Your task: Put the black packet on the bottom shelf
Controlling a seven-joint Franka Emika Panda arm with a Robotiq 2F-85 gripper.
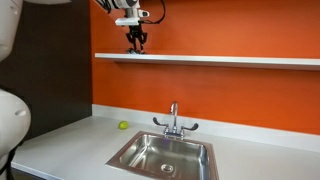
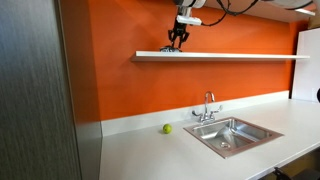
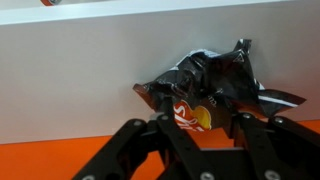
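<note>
The black packet (image 3: pixel 215 85), crumpled and with a red and yellow logo, lies on the white shelf (image 3: pixel 80 80) in the wrist view. My gripper (image 3: pixel 203 122) is just over the shelf's back edge. Its two fingers stand apart on either side of the packet's near corner, and orange wall shows between them. In both exterior views the gripper (image 1: pixel 136 45) (image 2: pixel 177 44) points down at the lower white wall shelf (image 1: pixel 220 59) (image 2: pixel 230 56), with its tips at the shelf surface. The packet shows as a small dark shape there.
Below the shelf is a white counter with a steel sink (image 1: pixel 165 155) (image 2: pixel 232 135) and a faucet (image 1: pixel 174 120) (image 2: pixel 208 105). A small green ball (image 1: pixel 124 125) (image 2: pixel 167 128) lies by the orange wall. A dark grey panel (image 2: pixel 35 90) stands at one side.
</note>
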